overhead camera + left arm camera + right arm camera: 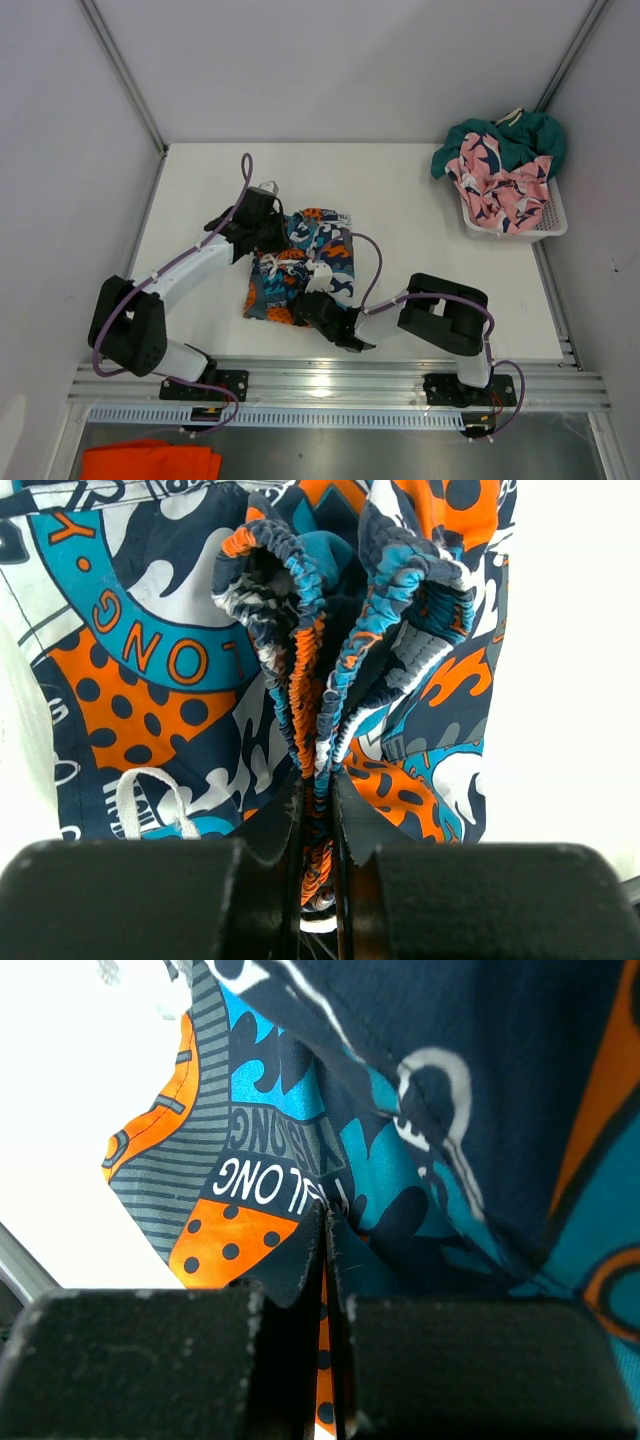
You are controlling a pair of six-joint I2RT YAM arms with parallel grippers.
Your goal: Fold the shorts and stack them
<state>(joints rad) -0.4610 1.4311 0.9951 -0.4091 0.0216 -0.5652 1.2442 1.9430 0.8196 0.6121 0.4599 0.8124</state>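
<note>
The orange cloth (150,462) is cut off by the bottom edge; the pink shark shorts (495,185) partly cover the teal shorts (525,135).

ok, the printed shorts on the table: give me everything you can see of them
The printed shorts are thin, soft fabric in navy, blue, orange and white, with lettering and polka-dot patches. They lie bunched and crumpled on the white table, between the two arms. The gathered elastic waistband is pinched in the left gripper, and a white drawcord loops beside it. The right gripper is shut on a fabric edge at the near side.
</note>
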